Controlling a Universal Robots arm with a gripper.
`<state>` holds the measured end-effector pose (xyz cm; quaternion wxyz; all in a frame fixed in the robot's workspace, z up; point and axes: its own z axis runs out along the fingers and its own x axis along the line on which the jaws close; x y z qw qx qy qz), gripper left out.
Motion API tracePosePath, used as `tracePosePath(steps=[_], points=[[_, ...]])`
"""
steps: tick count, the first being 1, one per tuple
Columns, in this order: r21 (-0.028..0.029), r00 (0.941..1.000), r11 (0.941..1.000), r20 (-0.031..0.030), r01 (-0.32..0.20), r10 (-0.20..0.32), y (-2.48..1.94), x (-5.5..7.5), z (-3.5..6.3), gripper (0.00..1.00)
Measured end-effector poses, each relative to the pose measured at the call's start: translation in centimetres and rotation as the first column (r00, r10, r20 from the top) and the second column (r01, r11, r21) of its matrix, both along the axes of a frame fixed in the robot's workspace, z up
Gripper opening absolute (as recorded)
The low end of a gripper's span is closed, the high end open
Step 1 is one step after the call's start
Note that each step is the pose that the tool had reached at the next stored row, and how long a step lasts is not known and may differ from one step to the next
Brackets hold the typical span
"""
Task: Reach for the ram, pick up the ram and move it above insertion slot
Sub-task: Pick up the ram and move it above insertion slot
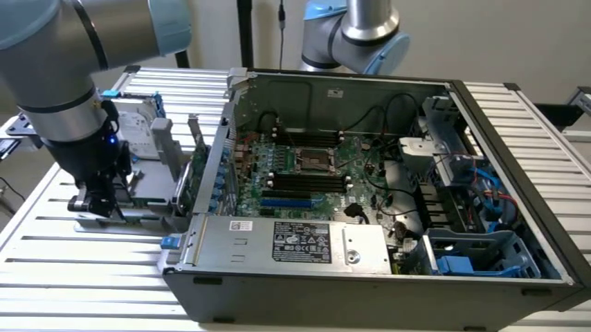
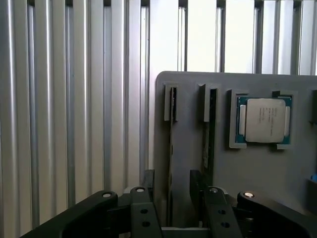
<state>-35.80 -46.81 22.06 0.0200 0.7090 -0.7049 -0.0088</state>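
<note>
Slatted table (image 1: pixel 93 277), arm (image 1: pixel 57 104) vertical, hand (image 2: pixel 172 179) astride ram (image 2: pixel 171 144)

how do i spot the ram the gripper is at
On the slatted table sits a grey holder with a CPU and two narrow slots. The ram is the thin stick on edge in the slot farther from the CPU, between the open fingers of the gripper; the other stick lies outside them.

We find the computer case (image 1: pixel 305 297) on the table (image 1: pixel 74 277), the tray (image 1: pixel 148 207) just beside it at the exterior view's left; in it, the ram (image 2: pixel 171 144) stands near a processor (image 2: pixel 264 120).
</note>
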Motion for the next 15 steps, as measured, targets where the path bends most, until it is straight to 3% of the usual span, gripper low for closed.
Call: tracePosePath(steps=[11, 15], points=[[0.0000, 0.9999, 0.9999, -0.0003, -0.012, 0.012, 0.41, 0.1, -1.89, 0.42], [0.0001, 0.9998, 0.9999, -0.0118, -0.013, 0.013, 0.42, 0.4, -1.90, 0.42]])
